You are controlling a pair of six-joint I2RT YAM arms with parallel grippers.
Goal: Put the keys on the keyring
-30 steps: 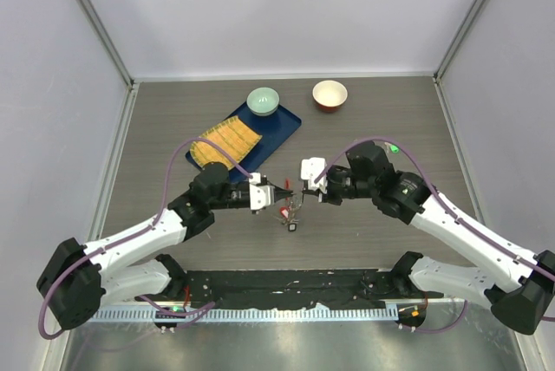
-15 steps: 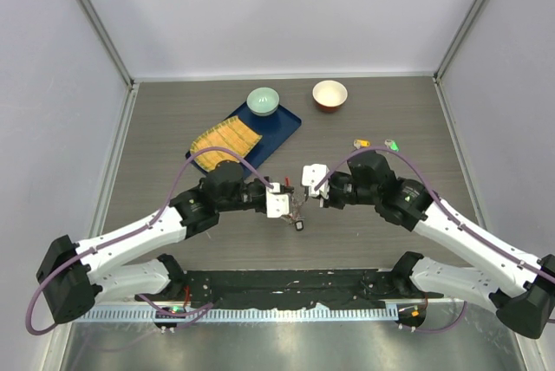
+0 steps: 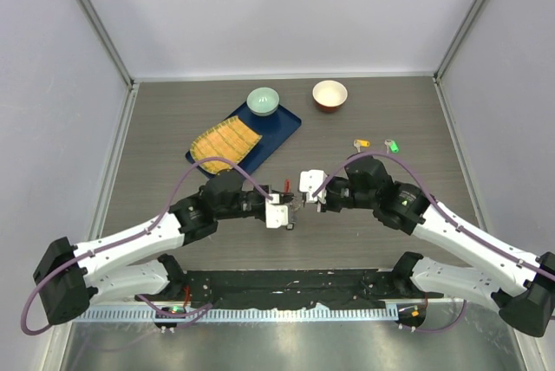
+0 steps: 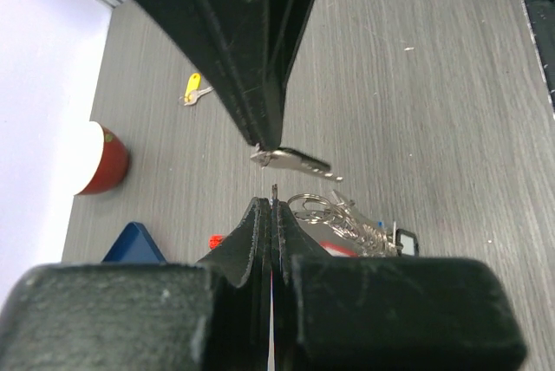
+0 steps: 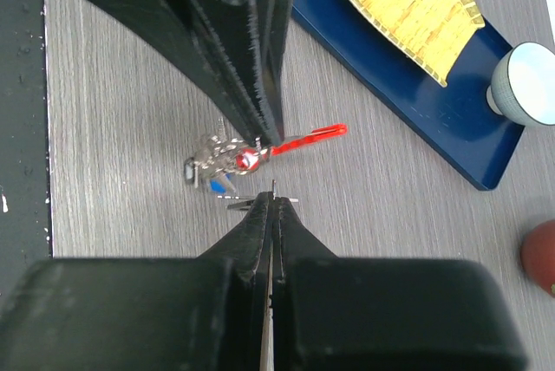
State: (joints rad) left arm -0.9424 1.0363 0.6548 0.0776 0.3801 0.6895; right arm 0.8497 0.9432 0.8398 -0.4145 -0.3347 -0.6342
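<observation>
Grey bench (image 3: 173,120), centre: we see the left hand (image 4: 273,193) clenched on the keyring (image 5: 215,163), the right hand (image 5: 273,187) pinching a silver key (image 4: 290,160) just at its 12 o'clock, blade lying 9-to-3, nearly touching.

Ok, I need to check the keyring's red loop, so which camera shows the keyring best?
Right wrist: the keyring shows nearly whole, with red loop, silver rings and blue tag distinct. Left wrist shows mainly its silver rings, partly hidden. Top external shows only a tiny cluster.
</observation>
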